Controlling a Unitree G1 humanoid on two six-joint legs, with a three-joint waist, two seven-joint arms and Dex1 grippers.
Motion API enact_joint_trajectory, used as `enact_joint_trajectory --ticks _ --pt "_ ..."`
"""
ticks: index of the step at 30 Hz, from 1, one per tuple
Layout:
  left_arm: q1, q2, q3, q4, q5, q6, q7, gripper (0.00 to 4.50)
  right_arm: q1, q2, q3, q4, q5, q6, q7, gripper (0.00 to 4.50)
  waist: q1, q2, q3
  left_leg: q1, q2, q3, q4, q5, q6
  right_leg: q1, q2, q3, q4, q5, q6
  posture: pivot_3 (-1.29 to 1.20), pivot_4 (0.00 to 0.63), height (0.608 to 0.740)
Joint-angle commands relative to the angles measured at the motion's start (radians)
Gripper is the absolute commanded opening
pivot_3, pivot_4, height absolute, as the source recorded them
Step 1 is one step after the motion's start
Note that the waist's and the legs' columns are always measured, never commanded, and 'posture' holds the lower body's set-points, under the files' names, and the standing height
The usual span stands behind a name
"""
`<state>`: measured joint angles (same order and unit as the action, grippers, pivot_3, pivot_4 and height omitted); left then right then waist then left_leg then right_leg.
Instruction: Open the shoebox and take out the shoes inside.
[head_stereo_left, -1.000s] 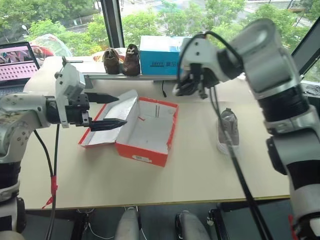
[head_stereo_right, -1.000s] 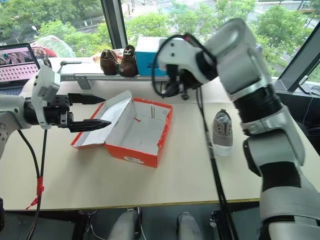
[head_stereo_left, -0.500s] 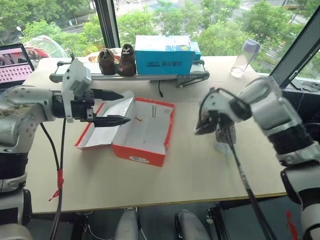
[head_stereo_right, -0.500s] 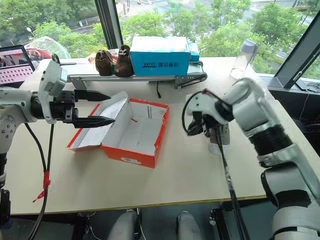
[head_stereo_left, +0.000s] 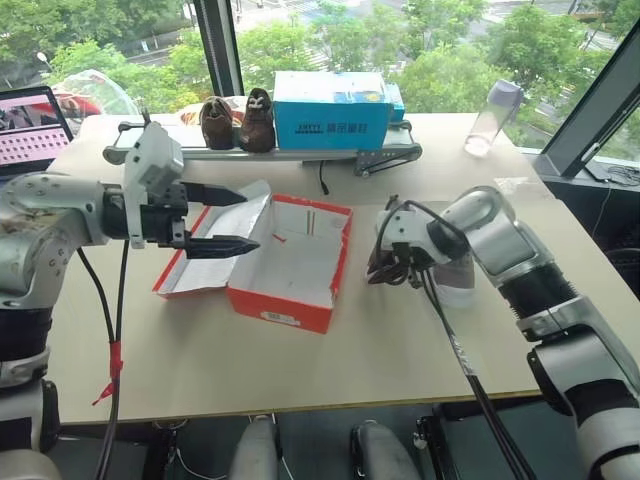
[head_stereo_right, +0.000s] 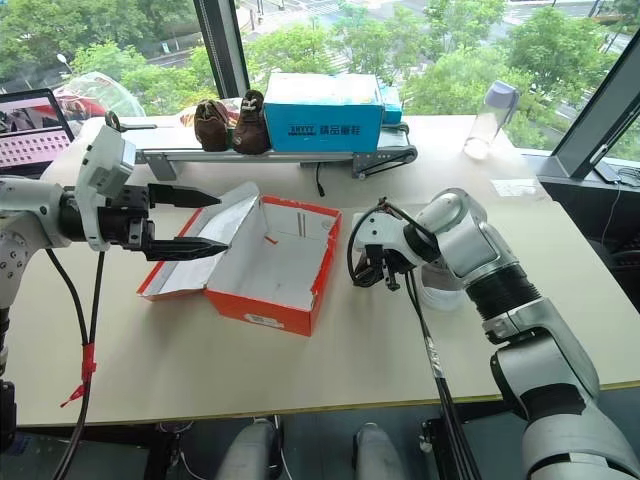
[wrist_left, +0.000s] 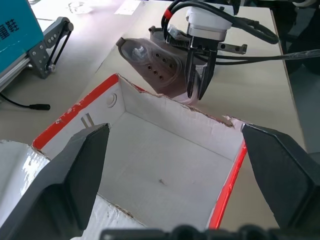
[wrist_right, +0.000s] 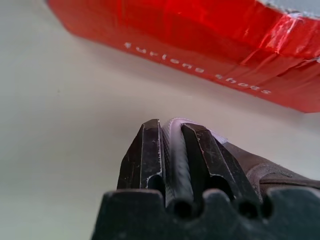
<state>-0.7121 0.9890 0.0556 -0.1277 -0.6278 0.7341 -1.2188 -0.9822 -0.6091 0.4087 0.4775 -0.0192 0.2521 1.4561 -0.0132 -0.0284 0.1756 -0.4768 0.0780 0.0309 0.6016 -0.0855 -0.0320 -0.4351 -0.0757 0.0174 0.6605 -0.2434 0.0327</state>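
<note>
Resting open on the table, the shoebox looks emptied so you can finish; your left gripper hangs spread wide and empty above its lid, while your right gripper pinches a grey shoe beside it for set-down.

- A test office or lab by large windows with dark frames, trees outside.
- Pale wooden worktable, open laptop, small aluminium conveyor rail.

red shoebox (open, empty), grey shoe beside
</note>
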Motion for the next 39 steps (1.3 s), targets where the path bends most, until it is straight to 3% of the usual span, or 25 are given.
enact_joint_trajectory --ticks 1,8,10,16,18,24,26,32,36,39 --pt "-0.030 0.011 0.021 -0.016 0.000 -0.001 0.002 4.50 -0.024 -0.009 -0.061 0.098 -0.004 -0.032 -0.053 1.53 0.000 0.000 0.000 0.001 0.000 0.000 0.001 0.000 0.000 0.001 0.000 0.000 0.000 0.000 0.000 0.00 0.150 0.740" --pt "-0.038 -0.001 0.014 -0.006 0.000 -0.002 -0.003 4.50 -0.057 -0.118 -0.115 0.006 0.031 0.081 0.025 4.00 0.003 0.000 0.000 0.000 0.000 0.000 0.004 0.000 0.000 0.002 0.000 0.000 0.000 -0.002 0.007 0.00 0.150 0.740" --pt "-0.038 -0.006 0.016 -0.005 -0.004 0.000 -0.003 4.50 -0.064 -0.154 -0.136 -0.058 0.048 0.141 0.039 4.49 0.004 0.000 0.000 0.000 0.000 0.000 0.004 -0.001 0.000 0.002 0.000 0.000 0.000 -0.002 0.007 0.00 0.150 0.740" --pt "0.005 -0.040 0.084 -0.043 -0.088 0.054 0.035 4.50 -0.060 -0.192 -0.290 -0.341 0.167 0.406 -0.054 4.49 -0.005 0.000 0.000 0.000 0.000 0.000 0.003 -0.001 0.001 0.000 0.000 0.001 0.002 -0.003 0.006 0.00 0.150 0.740" --pt "0.067 -0.084 0.197 -0.087 -0.181 0.092 0.103 4.50 0.000 -0.152 -0.445 -0.484 0.301 0.595 -0.140 4.49 -0.003 0.000 0.000 0.000 0.000 0.000 0.003 -0.001 0.001 0.000 0.000 0.001 0.002 -0.003 0.006 0.00 0.150 0.740" --pt "0.266 -0.247 0.516 -0.294 -0.311 0.161 0.517 4.50 0.227 -0.054 -0.743 -0.700 0.499 0.926 -0.380 4.49 0.009 -0.001 -0.001 0.002 0.001 -0.001 0.004 -0.003 0.002 0.006 -0.001 -0.001 0.000 -0.001 0.002 0.00 0.150 0.740" --pt "0.354 -0.323 0.590 -0.360 -0.358 0.192 0.673 4.50 0.300 0.047 -0.820 -0.705 0.490 1.035 -0.533 4.49 0.009 -0.003 -0.002 0.006 0.000 -0.001 0.005 -0.003 0.002 0.012 -0.002 -0.001 -0.004 0.000 0.003 0.00 0.150 0.740" --pt "0.652 -0.474 0.623 -0.478 -0.267 0.078 0.807 4.50 0.605 0.368 -0.919 -0.863 0.324 0.640 -0.970 4.49 0.008 -0.006 -0.006 0.010 0.001 0.000 0.004 -0.008 -0.005 0.013 -0.001 0.000 -0.005 0.000 0.001 0.00 0.150 0.740" --pt "0.854 -0.627 0.596 -0.485 -0.016 -0.161 0.907 4.50 0.788 0.411 -0.904 -0.912 0.282 0.420 -1.021 4.49 0.006 -0.003 -0.009 0.008 0.000 0.000 0.005 -0.009 -0.005 0.013 -0.002 0.000 -0.008 0.000 -0.001 0.00 0.150 0.740" --pt "0.953 -0.711 0.590 -0.454 0.086 -0.309 0.925 4.50 0.922 0.418 -0.867 -0.922 0.254 0.287 -1.026 4.49 0.003 -0.005 -0.011 0.009 0.001 0.001 0.002 -0.009 -0.006 0.015 -0.002 0.000 -0.014 0.001 -0.001 0.00 0.150 0.740"
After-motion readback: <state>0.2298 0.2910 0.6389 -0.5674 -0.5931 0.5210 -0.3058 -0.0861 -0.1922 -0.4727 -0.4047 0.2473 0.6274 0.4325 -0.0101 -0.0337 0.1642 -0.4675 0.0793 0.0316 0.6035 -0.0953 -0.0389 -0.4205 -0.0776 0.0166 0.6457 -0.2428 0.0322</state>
